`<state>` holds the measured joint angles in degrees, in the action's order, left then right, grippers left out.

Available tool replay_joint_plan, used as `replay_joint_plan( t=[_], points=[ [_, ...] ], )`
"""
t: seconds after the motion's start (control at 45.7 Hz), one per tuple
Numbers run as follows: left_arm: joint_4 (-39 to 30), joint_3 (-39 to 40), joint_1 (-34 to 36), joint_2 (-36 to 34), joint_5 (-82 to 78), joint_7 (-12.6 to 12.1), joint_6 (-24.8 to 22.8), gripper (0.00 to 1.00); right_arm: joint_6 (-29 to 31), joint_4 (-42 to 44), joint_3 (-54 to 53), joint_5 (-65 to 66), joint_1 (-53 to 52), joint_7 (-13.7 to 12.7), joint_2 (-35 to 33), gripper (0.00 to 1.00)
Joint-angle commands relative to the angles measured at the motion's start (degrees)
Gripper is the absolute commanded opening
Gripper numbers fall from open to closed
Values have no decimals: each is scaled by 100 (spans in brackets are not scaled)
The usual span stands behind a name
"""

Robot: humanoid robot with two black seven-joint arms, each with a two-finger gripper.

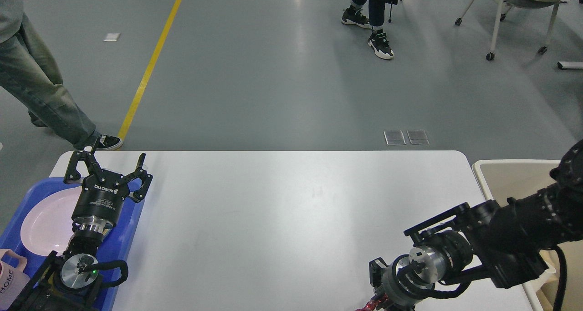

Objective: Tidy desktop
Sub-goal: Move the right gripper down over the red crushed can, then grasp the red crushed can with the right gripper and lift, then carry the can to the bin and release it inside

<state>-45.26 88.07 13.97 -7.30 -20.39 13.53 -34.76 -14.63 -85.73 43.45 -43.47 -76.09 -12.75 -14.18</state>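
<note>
The white desktop (291,201) fills the lower half of the head view. My left gripper (107,164) hovers open over the far right rim of a blue tray (38,186), with nothing between its fingers. My right gripper (377,297) points down and toward me at the desktop's near edge. It is dark and seen end-on, so its fingers cannot be told apart. A small red crumpled thing (370,306) shows just under it at the bottom edge. Whether the gripper holds it I cannot tell.
The blue tray holds a pale pink plate (43,220) and a pink mug (9,279) marked HOME. A cream bin (514,179) stands off the desktop's right edge. People walk on the grey floor beyond, and a wheeled chair (514,10) stands far right.
</note>
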Motion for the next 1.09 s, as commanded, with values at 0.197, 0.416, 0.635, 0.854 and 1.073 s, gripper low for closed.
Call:
replay_joint_plan(
  t=[0.197,0.416,0.635,0.854,1.073],
  points=[
    [0,0,0,-8,0,0,-4,97,2707,-937,1156,760,-2400,-474,-235,0],
    [0,0,0,1,0,0,-4,97,4547,-1051,1885,1929,-4236,-465,-410,0],
    [0,0,0,-8,0,0,5,97,5505,-1139,2528,2668,-5899,-447,-560,0],
    [0,0,0,1,0,0,-4,97,5489,-1174,2677,2774,-6014,-439,-560,0],
    [0,0,0,1,0,0,5,97,5374,-973,3116,2783,-5970,-447,-560,0]
  ],
)
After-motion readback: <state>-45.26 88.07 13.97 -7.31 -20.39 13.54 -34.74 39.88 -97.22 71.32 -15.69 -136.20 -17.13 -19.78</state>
